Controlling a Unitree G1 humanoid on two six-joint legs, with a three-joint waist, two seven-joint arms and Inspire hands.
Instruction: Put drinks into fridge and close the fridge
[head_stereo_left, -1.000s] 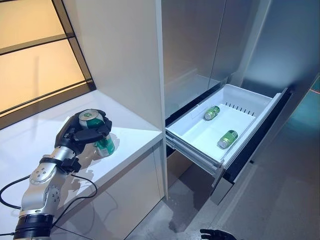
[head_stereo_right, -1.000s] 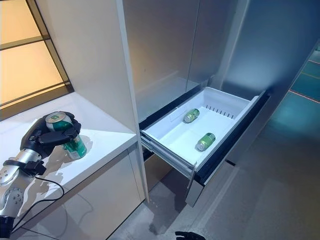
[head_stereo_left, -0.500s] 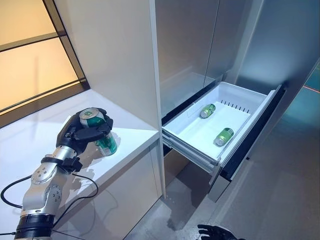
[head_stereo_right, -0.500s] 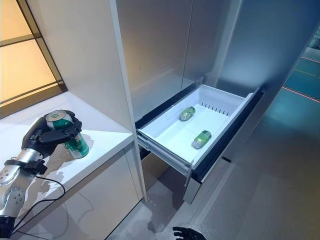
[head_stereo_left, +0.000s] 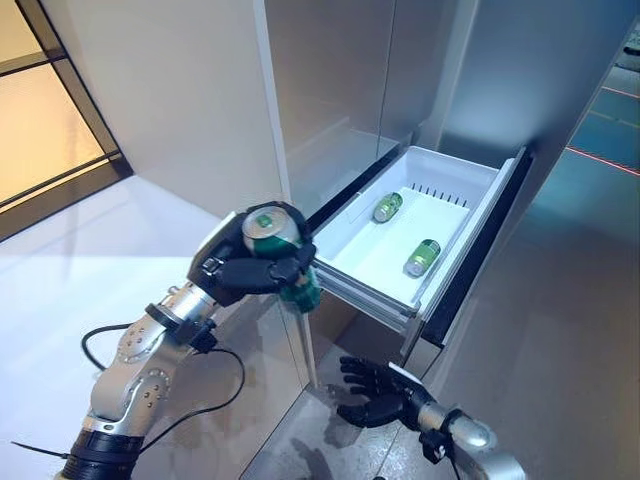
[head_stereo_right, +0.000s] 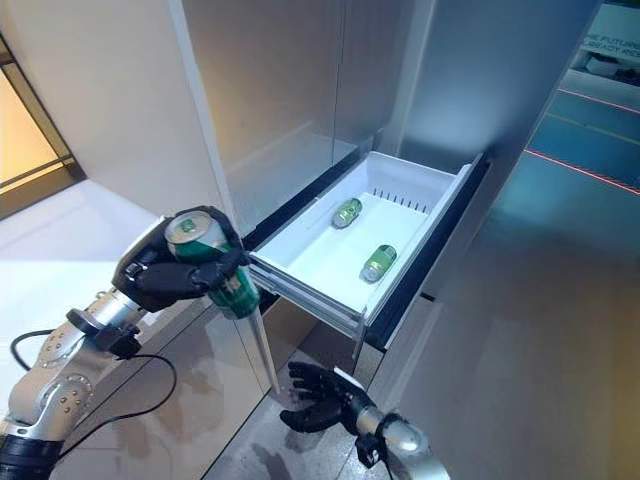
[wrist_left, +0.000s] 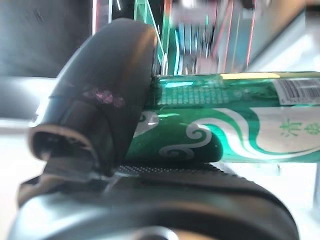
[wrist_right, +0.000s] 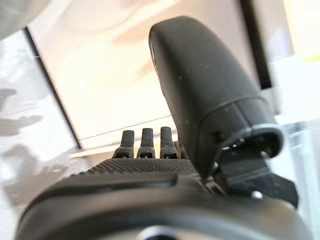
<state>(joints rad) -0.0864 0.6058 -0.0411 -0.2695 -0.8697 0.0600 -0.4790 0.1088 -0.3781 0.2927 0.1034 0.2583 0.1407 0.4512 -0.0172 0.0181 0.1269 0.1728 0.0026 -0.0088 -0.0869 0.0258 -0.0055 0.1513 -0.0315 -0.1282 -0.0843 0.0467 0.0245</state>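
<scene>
My left hand (head_stereo_left: 232, 270) is shut on a green can (head_stereo_left: 279, 257) and holds it upright in the air, just off the white counter's corner and left of the open fridge drawer (head_stereo_left: 352, 272). The can's green side also shows in the left wrist view (wrist_left: 235, 125), pinched by the thumb (wrist_left: 107, 100). Two more green cans lie on their sides in the white drawer, one at the back (head_stereo_left: 387, 207) and one nearer the front (head_stereo_left: 423, 257). My right hand (head_stereo_left: 372, 392) is open and empty, low above the floor below the drawer; its straight fingers (wrist_right: 142, 142) show in the right wrist view.
The white counter (head_stereo_left: 110, 260) lies to the left, with a tall white cabinet wall (head_stereo_left: 190, 100) behind it. The fridge's grey doors (head_stereo_left: 400, 70) rise above the drawer. The drawer's dark front panel (head_stereo_left: 475, 250) juts out over the grey floor (head_stereo_left: 560, 350).
My left hand has lifted the can off the counter and carried it right, towards the drawer. My right hand has risen into view below the drawer. The camera has turned right.
</scene>
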